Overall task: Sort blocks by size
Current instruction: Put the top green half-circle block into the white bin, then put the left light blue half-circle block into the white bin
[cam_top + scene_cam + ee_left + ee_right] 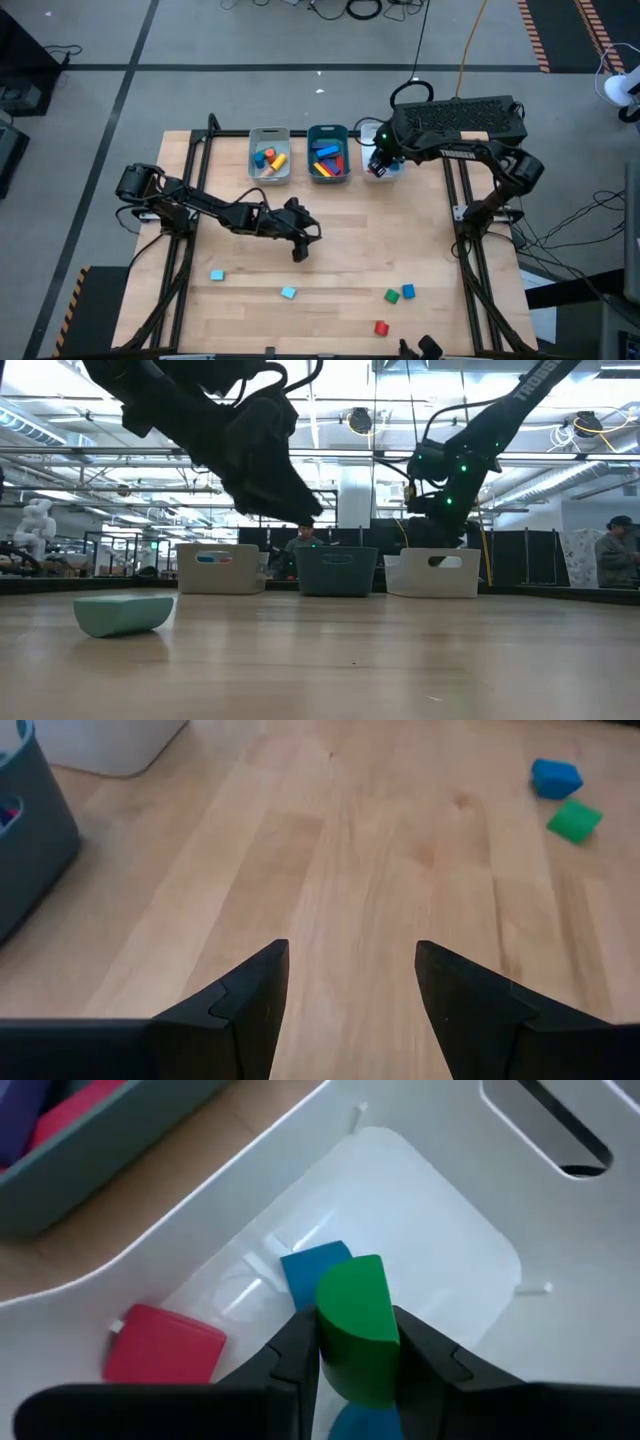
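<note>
Right claw (355, 1342) pinches a green wooden half-cylinder block (355, 1325) over the white rectangular tray (440, 1270) — left claw (350, 990) hangs spread above the counter (380, 870).

Grey tray (270, 172), teal tray (328, 133), white tray (433, 574)
</note>
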